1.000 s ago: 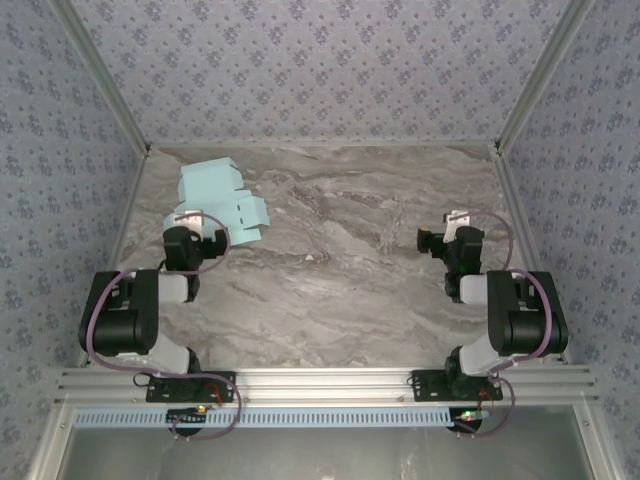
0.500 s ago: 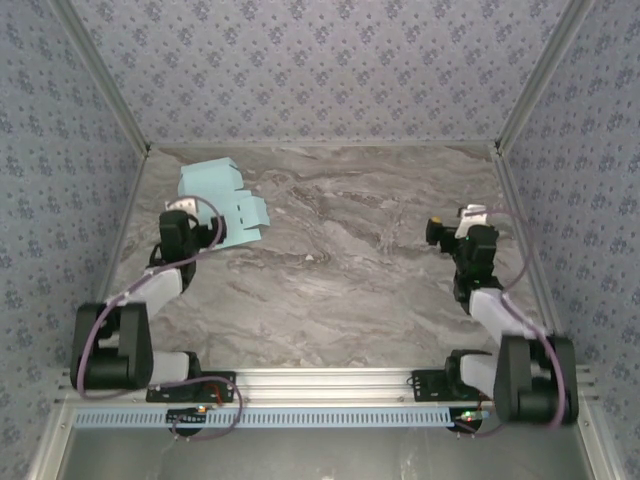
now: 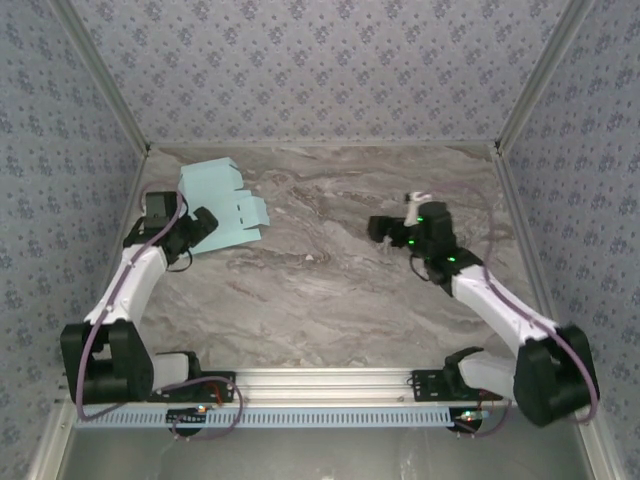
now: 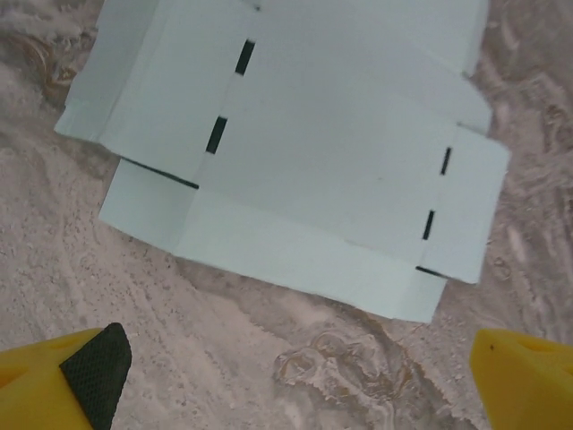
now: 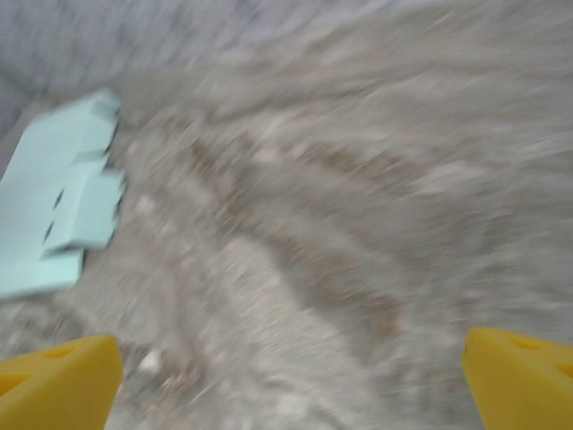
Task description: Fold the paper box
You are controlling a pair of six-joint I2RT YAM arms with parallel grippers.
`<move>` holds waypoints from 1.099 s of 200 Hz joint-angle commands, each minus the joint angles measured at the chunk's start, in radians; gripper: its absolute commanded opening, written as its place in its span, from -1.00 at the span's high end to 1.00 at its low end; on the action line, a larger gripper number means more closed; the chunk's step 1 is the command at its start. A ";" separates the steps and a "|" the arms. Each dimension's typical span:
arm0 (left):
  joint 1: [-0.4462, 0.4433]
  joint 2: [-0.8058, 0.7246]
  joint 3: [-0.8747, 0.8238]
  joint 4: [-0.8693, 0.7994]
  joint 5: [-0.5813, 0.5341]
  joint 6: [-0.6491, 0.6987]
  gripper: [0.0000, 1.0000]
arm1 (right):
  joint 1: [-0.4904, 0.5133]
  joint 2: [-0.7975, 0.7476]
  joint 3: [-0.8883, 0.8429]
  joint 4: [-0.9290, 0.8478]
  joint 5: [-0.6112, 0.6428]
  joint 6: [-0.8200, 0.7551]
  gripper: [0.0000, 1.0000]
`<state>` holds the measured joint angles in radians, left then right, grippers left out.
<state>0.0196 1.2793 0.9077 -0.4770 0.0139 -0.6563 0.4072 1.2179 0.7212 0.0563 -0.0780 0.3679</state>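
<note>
The paper box (image 3: pixel 222 203) lies as a flat pale aqua die-cut sheet with flaps at the far left of the marble table. My left gripper (image 3: pixel 196 228) hovers at the sheet's near-left edge, open, nothing between its yellow fingertips (image 4: pixel 85 381). From the left wrist the paper box (image 4: pixel 304 152) spreads flat just ahead of the left gripper (image 4: pixel 295 376), slits and flaps visible. My right gripper (image 3: pixel 380 228) stands open over the table's middle right, far from the sheet. The right wrist view is motion-blurred: the paper box (image 5: pixel 58 193) lies at far left, and bare table shows at the right gripper (image 5: pixel 291 376).
The marble table (image 3: pixel 330 290) is walled by patterned panels at the back and both sides. An aluminium rail (image 3: pixel 320 385) runs along the near edge where both arm bases are bolted.
Both arms have stretched out from their folded poses. The left gripper moved up and left along the sheet's edge. The right gripper swung left toward the table's middle. The sheet has not moved.
</note>
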 commanded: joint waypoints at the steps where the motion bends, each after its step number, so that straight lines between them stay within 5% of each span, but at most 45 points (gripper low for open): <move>1: 0.005 0.079 0.103 -0.104 -0.019 -0.007 -0.98 | 0.120 0.161 0.129 -0.004 0.000 0.015 -1.00; 52: 0.014 0.384 0.341 -0.020 0.020 -0.053 -0.98 | 0.300 0.538 0.459 -0.031 0.003 0.115 -0.98; 99: 0.012 0.688 0.639 -0.082 -0.005 0.025 -0.99 | 0.325 0.577 0.501 -0.081 0.027 0.140 -0.98; 116: 0.010 0.787 0.703 -0.127 0.072 -0.004 -0.98 | 0.331 0.553 0.463 -0.087 0.028 0.123 -0.99; 145: -0.057 0.827 0.642 -0.043 0.236 -0.046 -0.99 | 0.331 0.508 0.382 -0.095 0.031 0.124 -1.00; 220: -0.372 0.622 0.295 0.135 0.281 -0.101 -0.99 | 0.211 0.337 0.163 -0.074 -0.124 0.252 -1.00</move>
<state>-0.2535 1.9587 1.3117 -0.3511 0.2333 -0.7147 0.6804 1.6402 0.9630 -0.0193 -0.1303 0.5419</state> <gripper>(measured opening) 0.993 0.999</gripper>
